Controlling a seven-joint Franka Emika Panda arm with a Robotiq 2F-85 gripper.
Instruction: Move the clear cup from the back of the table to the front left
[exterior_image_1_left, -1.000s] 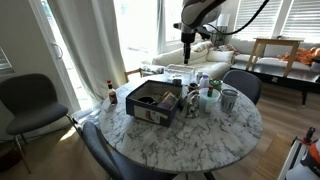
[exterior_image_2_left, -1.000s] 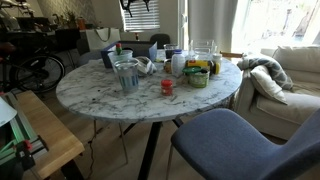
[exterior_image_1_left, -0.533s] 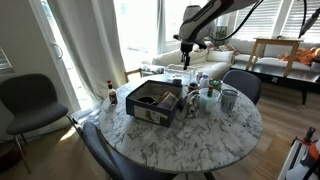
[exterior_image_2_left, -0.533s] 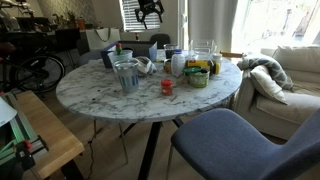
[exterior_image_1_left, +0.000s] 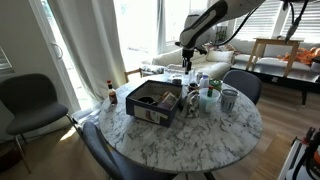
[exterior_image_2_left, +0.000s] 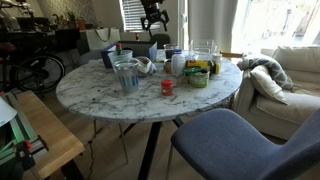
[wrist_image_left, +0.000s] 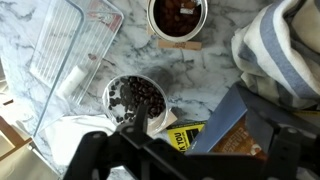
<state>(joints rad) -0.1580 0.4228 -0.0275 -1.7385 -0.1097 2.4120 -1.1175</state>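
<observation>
Dropping toward the crowded part of the large round white marble table (exterior_image_1_left: 190, 140), my gripper (exterior_image_1_left: 186, 61) now hangs lower than it did a second ago and has also travelled sideways. The fingers are spread and pinch nothing. I read that as the reach getting under way: nothing has been touched and nothing on the marble has shifted, so the whole carry is still to do.

The small see-through greyish clear cup (exterior_image_1_left: 191, 97) seems to be the faint tumbler below me and a little off to one side. It is just beside the open dark cardboard box (exterior_image_1_left: 150, 100), though at this size I can't be sure of its outline. It is well apart from my fingertips. The wider see-through cup (exterior_image_1_left: 229, 99) is further out on the side away from the box, and that is not the one I want.

Straight under my wrist I see a small clear cup of dark pieces (wrist_image_left: 135, 95), a round tin of dark pieces, a clear wire-ribbed tray (wrist_image_left: 70, 45), a grey-striped cloth (wrist_image_left: 285, 50) and part of the dark box. The tumbler is there, but I judge I am not yet lined up over it.

The cup stands upright with its long axis vertical and its mouth facing up. With the rim up, a descent from above with one finger on either side of the wall should suit it.
</observation>
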